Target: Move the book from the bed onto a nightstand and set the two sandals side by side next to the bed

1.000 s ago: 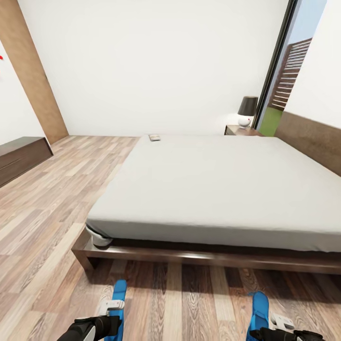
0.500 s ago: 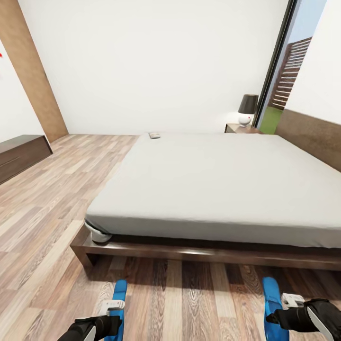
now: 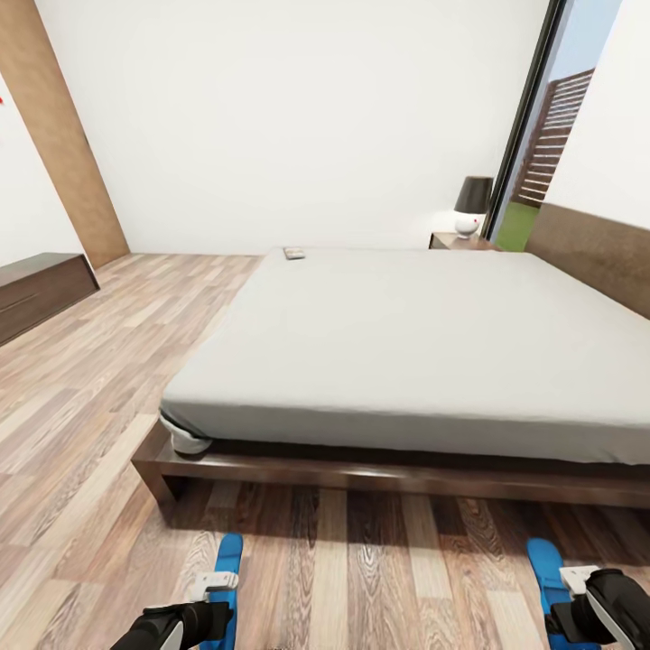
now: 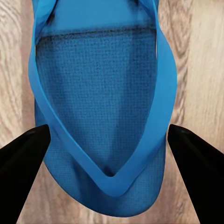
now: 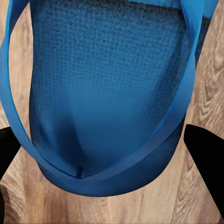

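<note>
Straddling blue sandals with spread fingers, open floor along the bed edge.

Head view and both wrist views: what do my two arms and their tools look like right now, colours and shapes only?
In the head view, the left tool is a glossy black rounded housing with a white bracket at its tip. The right tool is black with a white rounded shell and a white bracket too. In the wrist views, the fingers are plain matte black wedges. No cables or markings are visible.
</note>
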